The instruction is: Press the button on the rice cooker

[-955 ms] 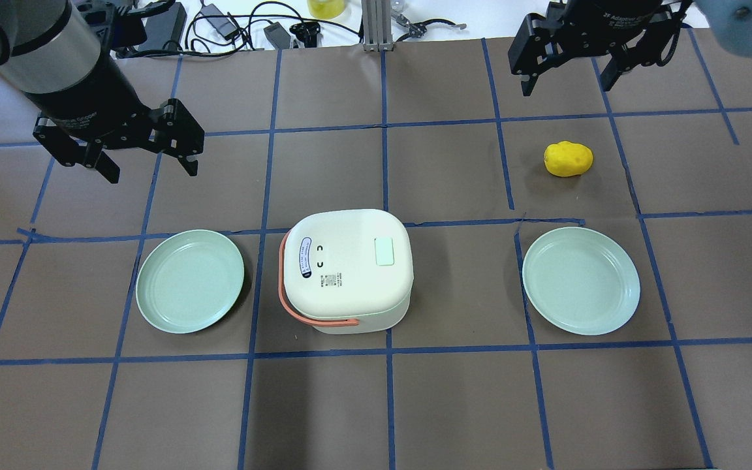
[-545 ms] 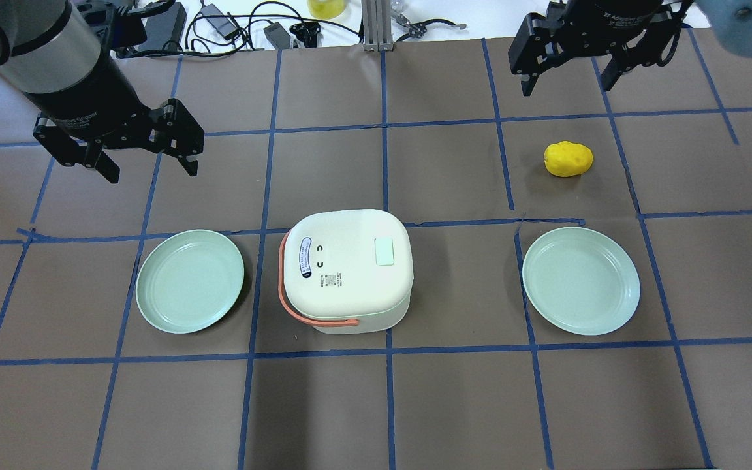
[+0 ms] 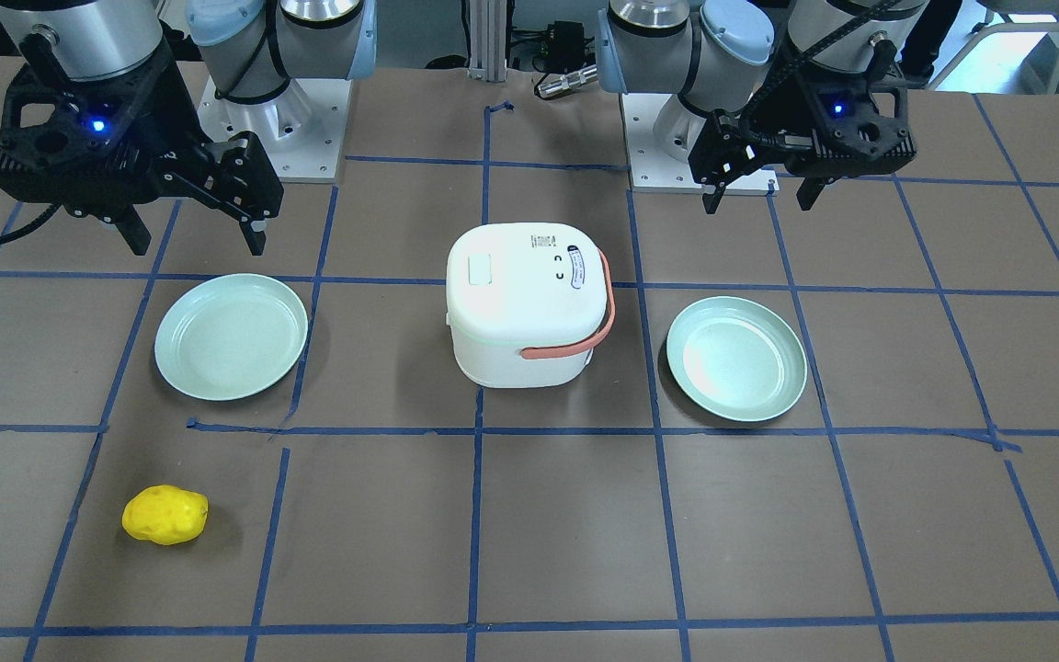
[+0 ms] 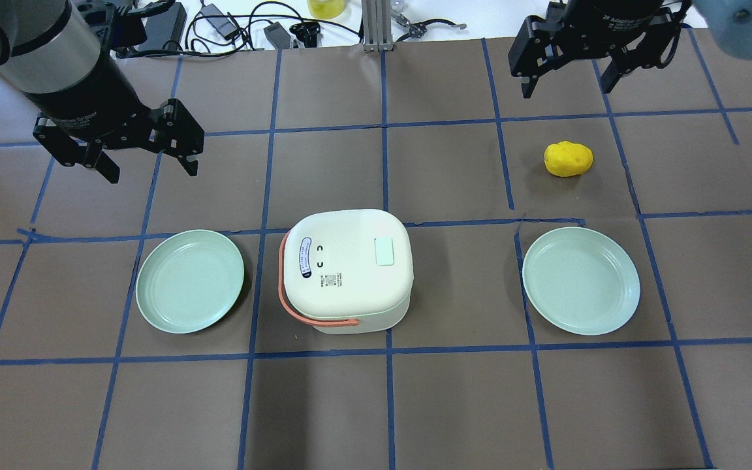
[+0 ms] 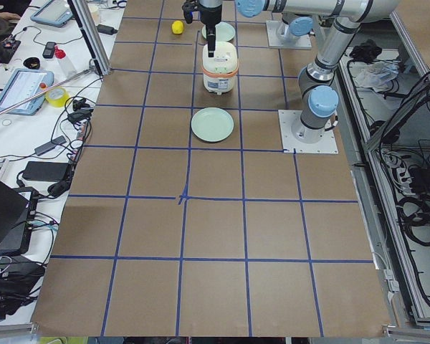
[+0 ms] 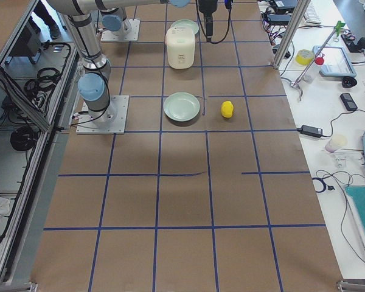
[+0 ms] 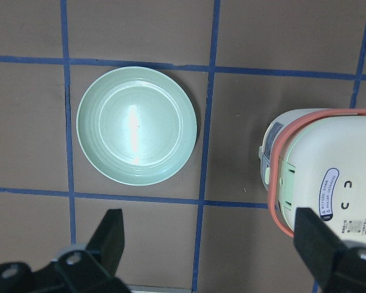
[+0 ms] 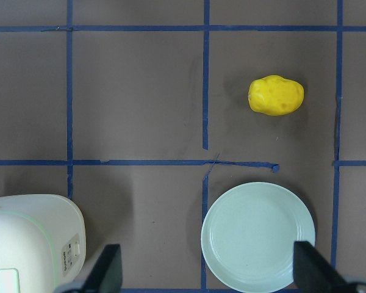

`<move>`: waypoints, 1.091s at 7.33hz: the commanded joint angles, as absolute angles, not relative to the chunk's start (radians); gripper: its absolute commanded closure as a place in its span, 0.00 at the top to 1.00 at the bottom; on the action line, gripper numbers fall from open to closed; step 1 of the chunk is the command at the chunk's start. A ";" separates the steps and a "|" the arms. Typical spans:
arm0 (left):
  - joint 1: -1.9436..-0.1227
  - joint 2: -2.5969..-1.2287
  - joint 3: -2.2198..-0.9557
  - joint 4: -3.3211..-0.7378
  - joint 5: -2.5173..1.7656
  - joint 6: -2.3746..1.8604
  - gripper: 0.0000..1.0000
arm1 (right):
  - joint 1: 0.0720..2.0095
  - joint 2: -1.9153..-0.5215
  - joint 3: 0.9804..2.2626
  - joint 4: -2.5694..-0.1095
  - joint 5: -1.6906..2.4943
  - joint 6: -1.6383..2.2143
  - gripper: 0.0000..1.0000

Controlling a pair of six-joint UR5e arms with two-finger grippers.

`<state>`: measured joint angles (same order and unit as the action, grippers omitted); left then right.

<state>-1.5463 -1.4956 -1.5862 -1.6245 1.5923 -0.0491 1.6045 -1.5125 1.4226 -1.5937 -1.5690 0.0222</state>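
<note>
So: rice cooker mid-counter, both grippers up in the air

Right, the white rice cooker (image 4: 346,271) sits upright in the middle of the brown counter (image 4: 454,405), lid closed. Its button (image 4: 384,251) is the pale green rectangle on top of the lid, on the half toward the robot's right. The other half of the lid has a long oval label (image 4: 305,256) with dark print I can't read. The salmon handle (image 4: 282,287) is folded down toward the robot's left and wraps that side of the body.

Either side of the cooker there's a pale green plate, near it but not touching: the left plate (image 4: 190,281) and the right plate (image 4: 581,281). A knobbly yellow lump (image 4: 568,158), kinda potato-ish, lies on the counter past the right plate on the side away from the robot, apart from it.

The left gripper (image 4: 153,171) hangs above the counter on the left plate's side, fingers spread wide and gripping nothing, well apart from the cooker. Its wrist view looks straight down on the left plate and the handle side of the cooker. The right gripper (image 4: 567,88) hangs over the other side, fingers spread wide too and gripping nothing. Its wrist view looks down on the yellow lump, the right plate and the button corner of the cooker. Neither gripper touches anything
</note>
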 commanded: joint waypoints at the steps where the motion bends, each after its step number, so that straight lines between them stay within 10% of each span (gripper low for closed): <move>1: -1.546 -1.496 -1.586 -1.624 1.592 -0.049 1.00 | 1.605 -1.509 1.424 -1.594 -1.557 0.026 0.99; 8: -1.546 -1.496 -1.585 -1.624 1.592 -0.049 1.00 | 1.869 -1.451 1.546 -1.649 -1.563 0.292 0.16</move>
